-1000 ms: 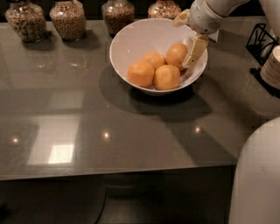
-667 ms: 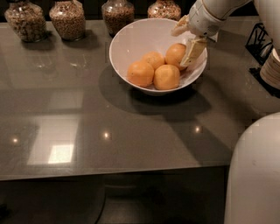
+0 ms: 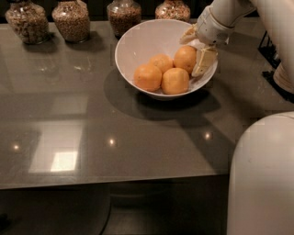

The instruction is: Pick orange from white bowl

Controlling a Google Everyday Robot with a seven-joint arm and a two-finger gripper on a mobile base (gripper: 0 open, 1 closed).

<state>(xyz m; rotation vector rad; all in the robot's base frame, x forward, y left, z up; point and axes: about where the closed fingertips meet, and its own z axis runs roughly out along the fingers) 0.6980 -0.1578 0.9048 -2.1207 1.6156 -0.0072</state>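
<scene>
Here the tool (image 3: 193, 54) sits low inside the right-hand side of the white bowl (image 3: 138, 43), reaching in over the rim from the far right. Its fingers (image 3: 204, 62) are apart. One lies along the right flank of the orange (image 3: 184, 57) and the other shows above it, towards the bowl's back wall, so the fruit is between them. Whether the pads already touch the skin I cannot tell. That straddle suits a round, smooth thing, since it can only be held by pressing across its widest part.

The orange rests against the right inner slope of the bowl, the deepest in colour of the four. It was likely approached from this side because nothing blocks it there. The three paler fruits (image 3: 161, 73) crowd together at its left and front, and at least one appears to touch it. A finger pushed in from their side would probably shove them about.

The arm (image 3: 227, 13) slants down from the upper right, which keeps the wrist clear of the rim. The bowl stands on the grey desk (image 3: 138, 137). A row of glass jars (image 3: 71, 19) stands behind it, well away from the reach. The robot's white body (image 3: 262, 174) fills the near right corner.

Judged from this, the grasp is about to close and the lift is not yet made.
</scene>
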